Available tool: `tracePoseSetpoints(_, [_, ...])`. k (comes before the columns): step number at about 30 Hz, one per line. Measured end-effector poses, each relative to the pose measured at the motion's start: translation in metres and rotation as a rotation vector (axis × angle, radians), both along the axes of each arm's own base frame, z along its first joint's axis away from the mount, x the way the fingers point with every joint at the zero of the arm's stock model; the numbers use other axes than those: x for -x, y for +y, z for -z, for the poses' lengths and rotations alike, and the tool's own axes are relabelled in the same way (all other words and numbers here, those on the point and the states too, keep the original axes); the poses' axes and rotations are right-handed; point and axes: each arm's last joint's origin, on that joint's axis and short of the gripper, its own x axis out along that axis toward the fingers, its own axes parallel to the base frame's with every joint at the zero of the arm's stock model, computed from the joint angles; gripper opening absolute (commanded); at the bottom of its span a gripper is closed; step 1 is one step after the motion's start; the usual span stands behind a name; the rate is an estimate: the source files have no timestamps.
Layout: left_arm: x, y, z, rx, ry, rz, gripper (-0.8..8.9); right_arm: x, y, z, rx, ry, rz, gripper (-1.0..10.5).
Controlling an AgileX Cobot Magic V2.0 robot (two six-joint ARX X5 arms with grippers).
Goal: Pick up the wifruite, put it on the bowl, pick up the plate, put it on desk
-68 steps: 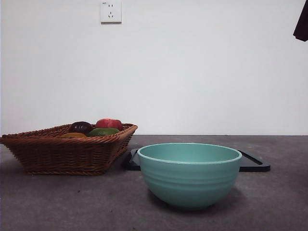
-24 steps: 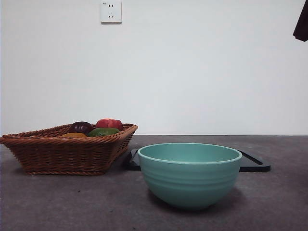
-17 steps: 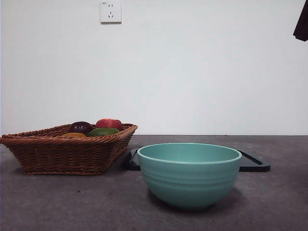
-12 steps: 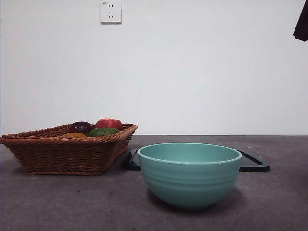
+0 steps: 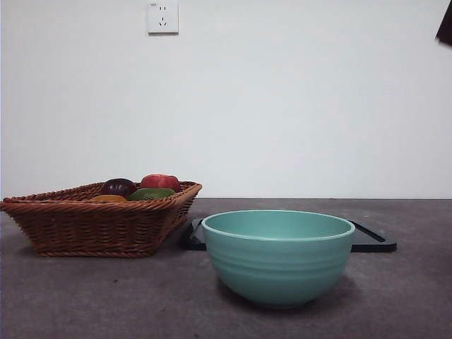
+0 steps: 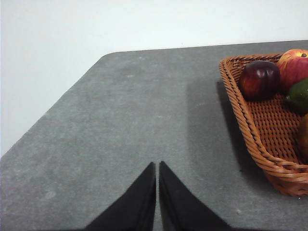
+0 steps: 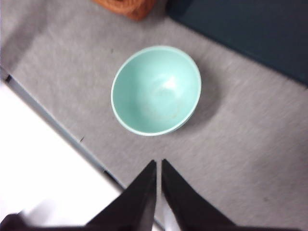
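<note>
The wifruite (image 5: 107, 199), orange-yellow, lies low in a brown wicker basket (image 5: 70, 229) at the left, beside a dark purple fruit (image 5: 118, 186), a red one (image 5: 160, 181) and a green one (image 5: 151, 193). In the left wrist view only a sliver of the wifruite (image 6: 303, 137) shows. The teal bowl (image 5: 277, 256) stands empty in the middle of the desk (image 5: 85, 296), with a dark flat plate (image 5: 374, 240) behind it. My left gripper (image 6: 157, 163) is shut and empty over bare desk beside the basket (image 6: 250, 125). My right gripper (image 7: 159, 162) is shut and empty, raised to the near right of the bowl (image 7: 156, 91).
A white wall with a socket (image 5: 162, 17) stands behind the desk. The right wrist view shows the desk's front edge (image 7: 57, 130) near the bowl, and the plate (image 7: 250, 29) beyond it. A black arm tip (image 5: 445, 27) shows at the top right corner.
The black arm tip at the top right corner has drawn upward and shows less. The basket, fruits, bowl and plate have not moved.
</note>
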Motion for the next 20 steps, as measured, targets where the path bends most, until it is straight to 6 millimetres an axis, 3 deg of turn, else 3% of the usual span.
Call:
tracePoseSetpoints(6, [0.000,0.000,0.000,0.000,0.000,0.000,0.09,0.010,-0.029,-0.022,-0.067,-0.282,0.159,0.1])
tracePoseSetpoints(11, [0.000,0.000,0.000,0.000,0.000,0.000,0.09,0.027,-0.056,-0.034,-0.063,-0.699,0.391,0.1])
tracePoseSetpoints(14, [0.000,0.000,0.000,0.000,0.000,0.000,0.09,0.026,-0.062,-0.005,-0.044,-0.848,0.479,0.1])
tracePoseSetpoints(20, [0.000,0.000,0.000,0.000,0.000,0.000,0.09,0.019,-0.063,0.048,-0.067,-0.952,0.505,0.1])
